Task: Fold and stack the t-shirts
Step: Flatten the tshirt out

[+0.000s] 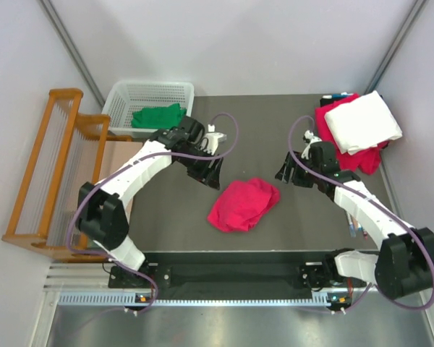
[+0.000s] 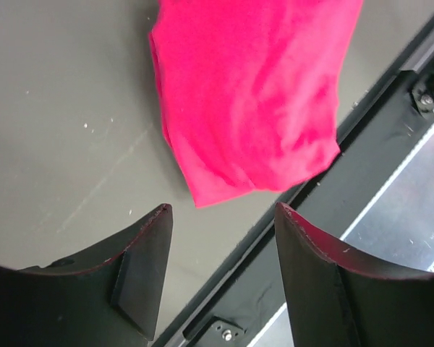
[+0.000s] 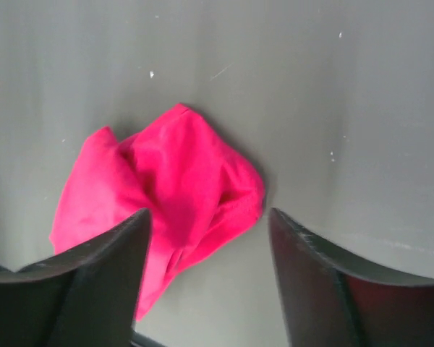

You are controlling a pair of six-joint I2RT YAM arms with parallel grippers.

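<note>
A crumpled pink t-shirt lies on the dark table, between the two arms. It also shows in the left wrist view and the right wrist view. My left gripper is open and empty, above the table just left of the shirt. My right gripper is open and empty, to the right of the shirt. A folded white t-shirt lies on top of a folded red one at the back right. A green t-shirt lies in the white basket.
A wooden rack stands along the left side. The white basket sits at the back left. The table's black front edge runs just below the pink shirt. Small items lie near the right arm.
</note>
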